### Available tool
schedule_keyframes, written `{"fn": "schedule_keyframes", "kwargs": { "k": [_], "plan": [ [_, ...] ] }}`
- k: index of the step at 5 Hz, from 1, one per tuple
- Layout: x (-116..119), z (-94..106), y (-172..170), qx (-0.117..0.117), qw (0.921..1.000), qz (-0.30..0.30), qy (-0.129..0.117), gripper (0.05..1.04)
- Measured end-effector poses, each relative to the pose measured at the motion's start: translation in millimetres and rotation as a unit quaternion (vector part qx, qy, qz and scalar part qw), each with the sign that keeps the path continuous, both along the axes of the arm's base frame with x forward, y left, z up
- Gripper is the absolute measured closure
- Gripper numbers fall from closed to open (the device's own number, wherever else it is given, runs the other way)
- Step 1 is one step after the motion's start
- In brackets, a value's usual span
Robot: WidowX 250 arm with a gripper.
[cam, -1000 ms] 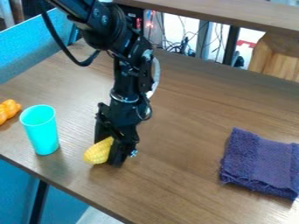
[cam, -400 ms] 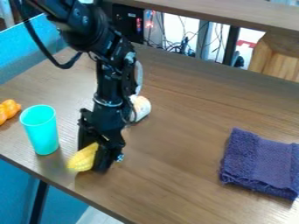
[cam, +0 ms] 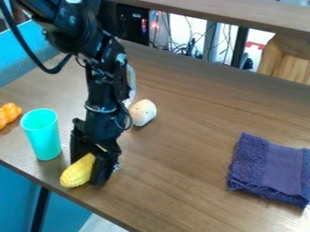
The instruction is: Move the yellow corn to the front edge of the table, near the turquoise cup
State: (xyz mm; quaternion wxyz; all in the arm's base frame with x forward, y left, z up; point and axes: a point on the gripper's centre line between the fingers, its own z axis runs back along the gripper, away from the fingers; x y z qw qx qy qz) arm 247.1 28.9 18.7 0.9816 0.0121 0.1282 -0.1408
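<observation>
My jaws pinch the corn (cam: 77,171) at the table's (cam: 200,181) near left edge. The cup (cam: 42,136) stands just left of me, an orange thing (cam: 8,114) beyond it, the white thing (cam: 142,113) farther back, the cloth (cam: 269,168) well right.

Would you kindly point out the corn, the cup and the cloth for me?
Corn (cam: 76,173), camera view, on its exposed yellow kernels.
Cup (cam: 45,142), camera view, on its outer side wall.
Cloth (cam: 272,168), camera view, on the middle of its top.
</observation>
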Motion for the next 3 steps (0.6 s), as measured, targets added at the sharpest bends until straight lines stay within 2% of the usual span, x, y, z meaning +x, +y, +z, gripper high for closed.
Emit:
{"fn": "schedule_keyframes", "kwargs": {
  "k": [2,3],
  "plan": [
    [2,0.7,0,-0.004,0.9997,-0.014,-0.019,0.093],
    [6,18.5,-11,-0.006,0.9985,-0.041,-0.035,0.091]
  ]
}}
